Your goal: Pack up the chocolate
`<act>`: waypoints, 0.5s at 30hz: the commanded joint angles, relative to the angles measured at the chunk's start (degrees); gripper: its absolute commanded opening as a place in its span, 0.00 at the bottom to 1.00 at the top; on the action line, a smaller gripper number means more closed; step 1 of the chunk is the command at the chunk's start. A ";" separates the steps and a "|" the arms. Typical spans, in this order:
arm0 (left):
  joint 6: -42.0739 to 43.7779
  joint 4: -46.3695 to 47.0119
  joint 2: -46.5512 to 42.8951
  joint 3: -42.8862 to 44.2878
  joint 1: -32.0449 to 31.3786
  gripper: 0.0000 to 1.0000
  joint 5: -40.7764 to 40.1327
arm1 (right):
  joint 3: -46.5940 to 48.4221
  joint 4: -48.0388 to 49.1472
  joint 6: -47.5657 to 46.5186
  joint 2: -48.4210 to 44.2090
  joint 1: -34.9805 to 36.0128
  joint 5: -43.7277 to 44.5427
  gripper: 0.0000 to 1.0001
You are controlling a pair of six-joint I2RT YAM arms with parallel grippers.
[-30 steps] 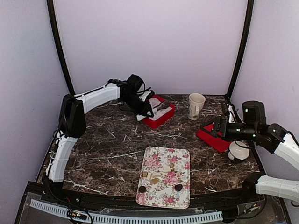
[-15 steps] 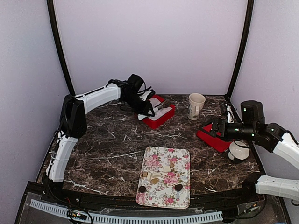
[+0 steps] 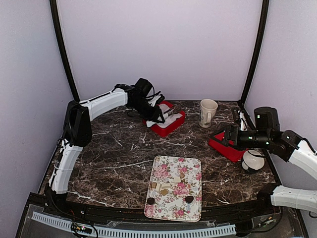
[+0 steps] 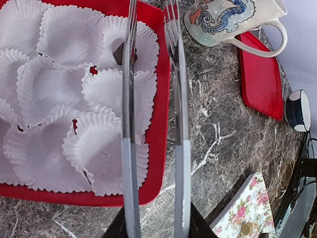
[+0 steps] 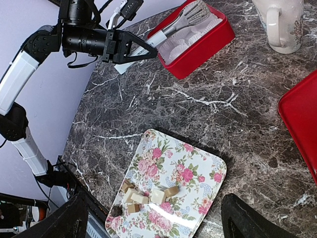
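Note:
Several chocolate pieces (image 3: 171, 188), tan, cream and dark, lie on the near part of the floral tray (image 3: 193, 166); they also show in the right wrist view (image 5: 148, 196). One dark chocolate piece (image 4: 119, 53) lies in a white paper cup in the red box (image 4: 159, 114), beside one left tine. My left gripper (image 4: 151, 15), holding long fork-tipped tongs, hangs over the box's right edge (image 3: 171, 113), the tongs' tips apart with nothing between them. My right gripper (image 3: 226, 137) is open and empty above the red lid (image 3: 229, 148).
A seahorse mug (image 3: 208, 112) stands at the back right, between box and lid. A round white and black object (image 3: 252, 161) sits at the right edge. Several white paper cups (image 4: 69, 39) fill the box. Dark marble table (image 3: 114, 153).
The right arm has drifted slightly to the left. The left arm stays almost still over the red box.

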 commanded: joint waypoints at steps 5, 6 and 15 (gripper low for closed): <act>2.32 0.14 -7.13 -0.40 0.11 0.30 0.33 | 1.17 2.31 -0.39 -0.13 -0.54 -0.78 0.94; 2.91 -0.06 -8.64 -1.60 0.20 0.30 0.02 | 1.16 2.38 -0.43 -0.09 -0.58 -0.87 0.94; 8.29 -1.93 -25.68 -15.92 -0.07 0.30 -2.35 | 1.30 2.12 -0.83 0.79 -0.62 -1.10 0.97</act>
